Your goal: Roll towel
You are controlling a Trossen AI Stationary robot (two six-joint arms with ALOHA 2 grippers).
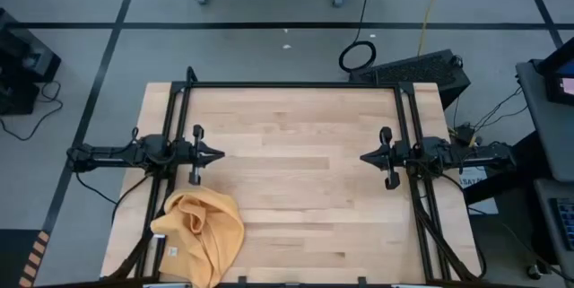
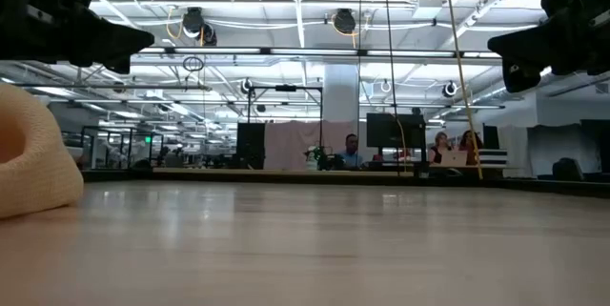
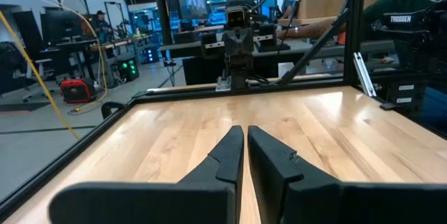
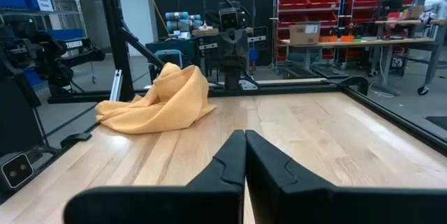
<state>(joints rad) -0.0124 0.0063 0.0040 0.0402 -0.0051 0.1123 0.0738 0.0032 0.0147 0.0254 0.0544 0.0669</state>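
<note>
The mustard-yellow towel (image 1: 202,232) lies crumpled in a heap on the table's near left corner, a small white tag (image 1: 170,252) at its near edge; it also shows in the right wrist view (image 4: 160,102) and at the low view's left (image 2: 33,158). My left gripper (image 1: 218,154) hovers shut above the table's left side, just beyond the towel. My right gripper (image 1: 365,156) hovers shut above the right side, facing it. Neither touches the towel.
Bare wooden tabletop (image 1: 296,180) stretches between the two grippers. A black frame rail (image 1: 296,84) runs along the far edge, with side rails by each arm. People sit at desks in the room beyond the table.
</note>
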